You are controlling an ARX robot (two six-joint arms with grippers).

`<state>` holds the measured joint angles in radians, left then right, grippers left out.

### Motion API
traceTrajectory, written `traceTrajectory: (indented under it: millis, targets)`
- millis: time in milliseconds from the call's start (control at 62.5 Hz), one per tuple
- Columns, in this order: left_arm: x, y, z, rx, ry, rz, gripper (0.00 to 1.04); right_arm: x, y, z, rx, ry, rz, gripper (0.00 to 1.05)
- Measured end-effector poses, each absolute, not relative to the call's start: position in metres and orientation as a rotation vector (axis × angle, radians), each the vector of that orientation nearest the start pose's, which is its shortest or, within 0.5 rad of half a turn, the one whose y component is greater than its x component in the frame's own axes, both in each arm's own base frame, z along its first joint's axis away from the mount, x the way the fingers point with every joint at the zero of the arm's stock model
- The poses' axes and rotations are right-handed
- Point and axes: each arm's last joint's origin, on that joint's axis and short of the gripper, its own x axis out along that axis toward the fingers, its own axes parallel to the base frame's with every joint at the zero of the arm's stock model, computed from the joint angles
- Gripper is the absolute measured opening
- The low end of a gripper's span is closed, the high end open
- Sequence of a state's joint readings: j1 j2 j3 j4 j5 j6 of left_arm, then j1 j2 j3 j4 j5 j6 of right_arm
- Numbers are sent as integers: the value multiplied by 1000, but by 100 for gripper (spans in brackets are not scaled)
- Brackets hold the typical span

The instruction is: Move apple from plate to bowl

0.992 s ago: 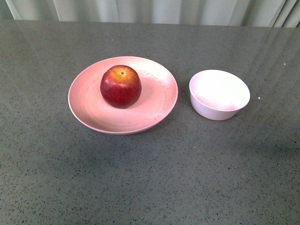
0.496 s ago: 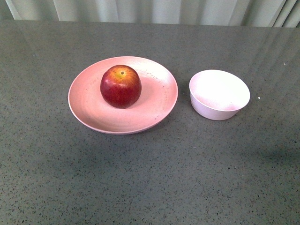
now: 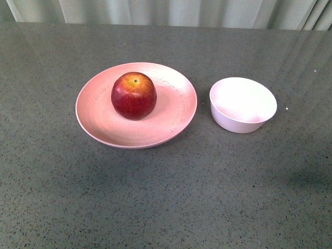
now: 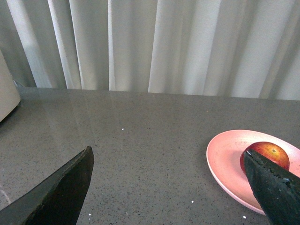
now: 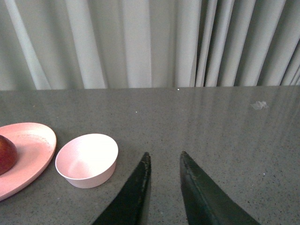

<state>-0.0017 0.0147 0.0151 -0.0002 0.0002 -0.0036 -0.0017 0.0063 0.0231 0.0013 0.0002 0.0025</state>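
Observation:
A dark red apple with a yellow-orange patch at its stem sits on the wide pink plate, left of centre on the grey table. The small pale bowl stands empty to the plate's right, apart from it. Neither gripper shows in the front view. My left gripper is open and empty above the table; the plate and apple lie beside one finger, which hides part of the apple. My right gripper is partly open and empty, beside the bowl; the plate and apple's edge lie beyond it.
The grey speckled table reaches back to a pale curtain. A pale rounded object stands at the edge of the left wrist view.

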Motion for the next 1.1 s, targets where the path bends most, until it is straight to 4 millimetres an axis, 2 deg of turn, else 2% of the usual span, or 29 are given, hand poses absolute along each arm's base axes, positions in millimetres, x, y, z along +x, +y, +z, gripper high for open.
traceTrajectory:
  millis: [144,304,368,464,528,640,768,896,1104]
  targets:
    - [98,0,167,-3,0,-2,96,97,0,171,2,-18,-2,71]
    - [98,0,167,-3,0,-2,96,97,0,171,3,-18,-2,97]
    - [98,0,166,3,34,-35,96,97,0,171,2,-18,-2,95]
    - [100,0,166,-86,396,-327,96,97,0,171,2,-18,2,96]
    - [103,-4,162,-147,498,-448,96,97,0,171,2,-19,-1,96]
    - [112,-11,163,-124,505,-513,96,97,0,171,2,-19,-2,96]
    - [135,-24,174,-76,444,-553,96,97,0,171,2,-19,-2,96]
    - [166,-48,179,-43,425,-604,96,97,0,171,2,-19,-2,96]
    - [198,-92,175,9,448,-711,96,97,0,171,2,-19,-2,96]
